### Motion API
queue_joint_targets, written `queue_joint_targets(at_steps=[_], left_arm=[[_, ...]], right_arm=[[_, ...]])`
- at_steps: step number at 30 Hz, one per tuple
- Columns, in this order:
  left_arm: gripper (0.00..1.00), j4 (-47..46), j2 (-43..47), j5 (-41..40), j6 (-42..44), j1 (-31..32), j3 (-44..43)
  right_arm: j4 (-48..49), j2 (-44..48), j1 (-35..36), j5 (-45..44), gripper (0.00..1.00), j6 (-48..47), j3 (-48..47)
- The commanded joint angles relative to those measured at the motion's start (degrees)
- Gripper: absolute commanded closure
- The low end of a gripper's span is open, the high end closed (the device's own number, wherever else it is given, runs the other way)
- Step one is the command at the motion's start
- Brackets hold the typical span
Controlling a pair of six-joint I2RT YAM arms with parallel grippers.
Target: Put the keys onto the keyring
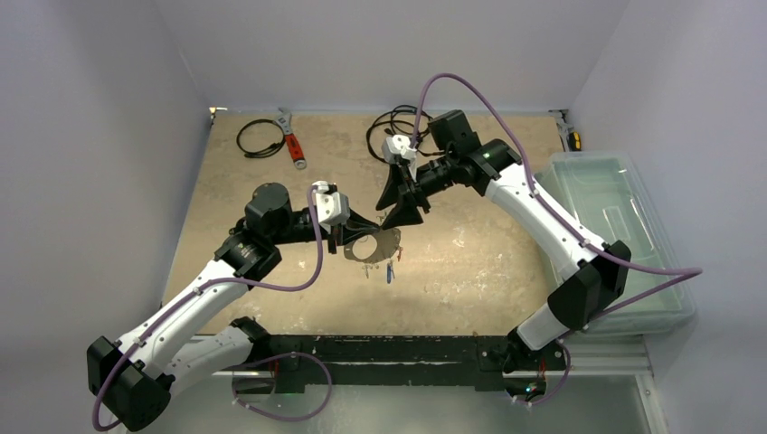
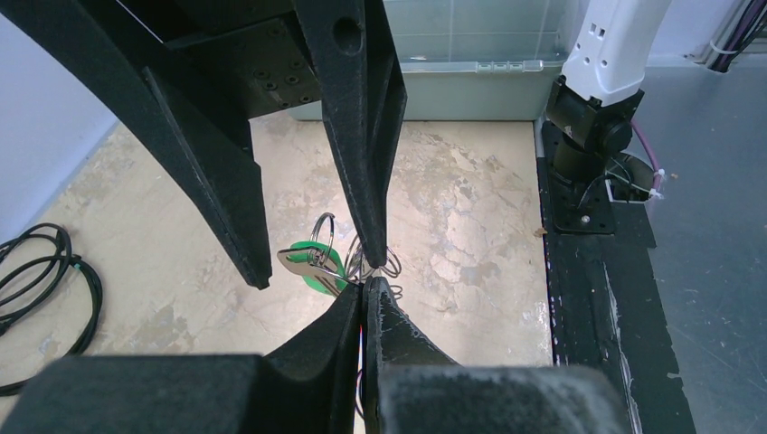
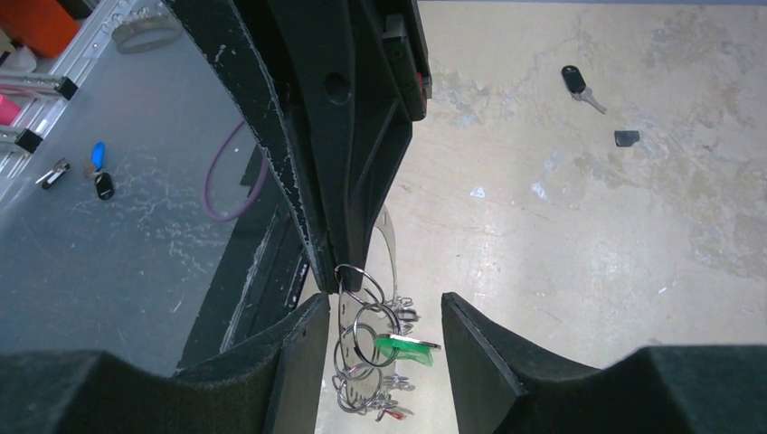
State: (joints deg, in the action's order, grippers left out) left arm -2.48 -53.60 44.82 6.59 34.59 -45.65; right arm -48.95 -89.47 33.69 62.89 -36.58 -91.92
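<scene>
In the top view my left gripper (image 1: 375, 229) is shut on the rim of the keyring (image 1: 387, 242), a flat grey ring held above the table. Keys with red and blue tags (image 1: 391, 268) dangle below it. The left wrist view shows its jaws (image 2: 364, 291) pressed together, with the green-tagged key (image 2: 312, 264) just beyond the tips. My right gripper (image 1: 407, 217) is over the ring's far edge. In the right wrist view it (image 3: 383, 307) stands open around a cluster of small split rings (image 3: 364, 339) and the green-tagged key (image 3: 404, 349), touching neither. The keyring's edge (image 3: 391, 244) shows there as a silver strip.
A black-tagged key (image 3: 576, 84) and a dark tag (image 3: 626, 137) lie on the table. A red-handled wrench (image 1: 294, 145) and black cables (image 1: 260, 137) are at the back. A clear plastic bin (image 1: 615, 226) stands to the right. Blue and dark tags (image 3: 98, 155) lie off the table.
</scene>
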Motion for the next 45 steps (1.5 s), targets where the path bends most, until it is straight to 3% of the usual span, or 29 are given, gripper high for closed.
queue_joint_targets(at_steps=[1, 18, 26, 35, 36, 40, 45], left_arm=[[1.0, -3.68, 0.13, 1.29, -0.11, 0.3, -0.72], [1.0, -3.32, 0.14, 0.46, 0.23, 0.3, -0.8], [1.0, -3.11, 0.29, -0.16, 0.35, 0.26, -0.77], [1.0, -2.26, 1.05, -3.21, 0.92, 0.3, -0.93], [0.99, -2.1, 1.17, -4.03, 0.92, 0.3, -1.01], [0.74, -1.66, 1.77, -6.7, 1.16, 0.28, -1.06], [0.63, -1.51, 1.83, -7.23, 1.26, 0.3, -1.1]], right_arm=[[-0.63, -0.06, -0.12, 2.54, 0.49, -0.72, -2.72], [-5.77, -1.29, -0.12, 4.46, 0.77, -4.5, -3.49], [-6.12, -0.83, -0.05, 4.61, 1.0, -5.01, -3.45], [-2.92, 1.18, -0.1, 2.71, 1.0, -3.63, -2.09], [-1.73, 1.67, -0.12, 1.97, 1.0, -2.57, -1.59], [3.14, 3.72, -0.07, 0.46, 1.0, 1.35, 0.76], [5.28, 5.13, -0.11, -0.38, 1.0, 3.48, 1.84]])
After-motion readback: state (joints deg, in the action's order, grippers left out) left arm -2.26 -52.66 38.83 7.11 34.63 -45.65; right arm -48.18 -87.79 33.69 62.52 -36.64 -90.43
